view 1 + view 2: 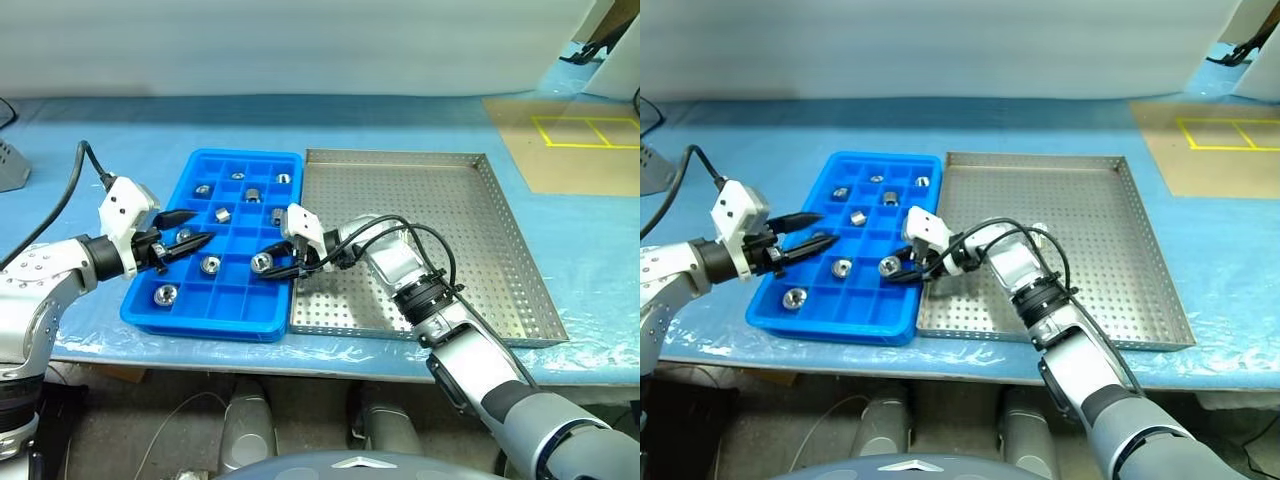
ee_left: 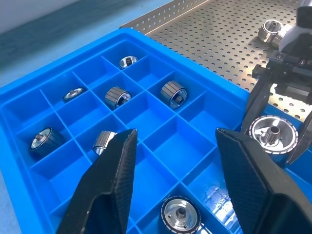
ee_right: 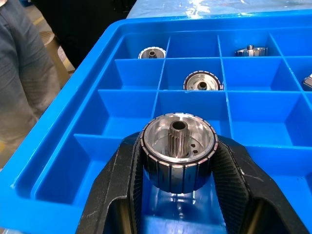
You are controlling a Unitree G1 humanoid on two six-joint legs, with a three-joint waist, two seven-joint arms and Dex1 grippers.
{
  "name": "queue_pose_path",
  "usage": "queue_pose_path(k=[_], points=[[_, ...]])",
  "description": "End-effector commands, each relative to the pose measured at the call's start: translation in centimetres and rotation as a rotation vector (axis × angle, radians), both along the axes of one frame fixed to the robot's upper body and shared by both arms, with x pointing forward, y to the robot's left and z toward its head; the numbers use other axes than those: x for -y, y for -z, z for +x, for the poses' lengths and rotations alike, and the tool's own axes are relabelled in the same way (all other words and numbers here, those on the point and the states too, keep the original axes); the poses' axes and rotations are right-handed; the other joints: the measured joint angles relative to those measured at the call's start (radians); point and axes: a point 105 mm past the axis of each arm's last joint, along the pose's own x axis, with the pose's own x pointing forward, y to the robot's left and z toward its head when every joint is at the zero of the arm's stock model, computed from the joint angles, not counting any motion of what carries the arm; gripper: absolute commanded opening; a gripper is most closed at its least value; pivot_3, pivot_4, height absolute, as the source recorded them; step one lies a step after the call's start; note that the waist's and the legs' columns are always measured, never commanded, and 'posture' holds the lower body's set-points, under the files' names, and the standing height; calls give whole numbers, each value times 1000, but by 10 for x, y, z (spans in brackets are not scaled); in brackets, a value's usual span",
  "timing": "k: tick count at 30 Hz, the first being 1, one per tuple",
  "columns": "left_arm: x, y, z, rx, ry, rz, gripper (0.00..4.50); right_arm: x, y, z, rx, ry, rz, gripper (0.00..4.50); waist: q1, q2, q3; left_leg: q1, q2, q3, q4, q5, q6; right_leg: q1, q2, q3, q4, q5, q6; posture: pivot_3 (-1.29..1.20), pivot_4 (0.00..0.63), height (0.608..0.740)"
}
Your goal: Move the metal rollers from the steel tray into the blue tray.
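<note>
bright blue tray [image 1: 150, 300], perforated silver steel tray [image 1: 480, 250]

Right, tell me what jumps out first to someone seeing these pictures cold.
The right hand stands out first: it is opening around a shiny metal roller, over a compartment at the near edge of the blue tray. Several more rollers already sit in separate compartments there, with the left hand open above the tray's left side. Beside it, the big perforated steel tray looks nearly bare.
</note>
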Motion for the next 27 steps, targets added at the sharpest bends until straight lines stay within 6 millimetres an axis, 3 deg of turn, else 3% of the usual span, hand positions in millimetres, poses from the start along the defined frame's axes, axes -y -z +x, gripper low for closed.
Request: queue_pose_path(k=[1,4,9,13,15,19,22,27], points=[[3,-9,1,33,13,5,2695,1,-4,3,53,0,7,2382,0,0,0,0,0,0,0,0,0,0,0,0,0,0,0,150,150,740],[6,-10,3,32,24,0,2695,5,-7,8,30,46,9,3336,-1,0,0,0,0,0,0,0,0,0,0,0,0,0,0,138,150,740],[13,-10,7,38,52,-9,2695,22,-21,16,75,103,18,3336,2,0,0,0,0,0,0,0,-1,1,0,0,0,0,0,88,150,740],[28,-9,13,35,110,-27,2695,67,-75,26,167,199,98,3336,4,0,0,-1,-1,0,0,1,-2,2,-1,0,0,0,0,33,150,740],[34,-6,17,29,135,-36,2695,95,-88,30,210,266,83,3336,1,0,0,1,0,0,1,1,-2,3,0,0,0,0,0,7,150,740],[47,-3,24,30,182,-55,2695,152,-80,39,248,431,-39,3336,-4,-1,0,1,0,0,1,2,-2,3,1,0,0,0,0,-36,150,740],[54,-1,28,24,217,-59,2695,183,-68,38,233,511,-105,3336,-15,0,0,2,1,1,1,2,-3,2,2,1,0,0,0,-70,150,740],[62,1,36,22,260,-59,2695,211,-38,32,181,582,-195,3336,-34,0,-1,2,1,2,2,2,-2,2,2,2,0,0,0,-115,150,740]])
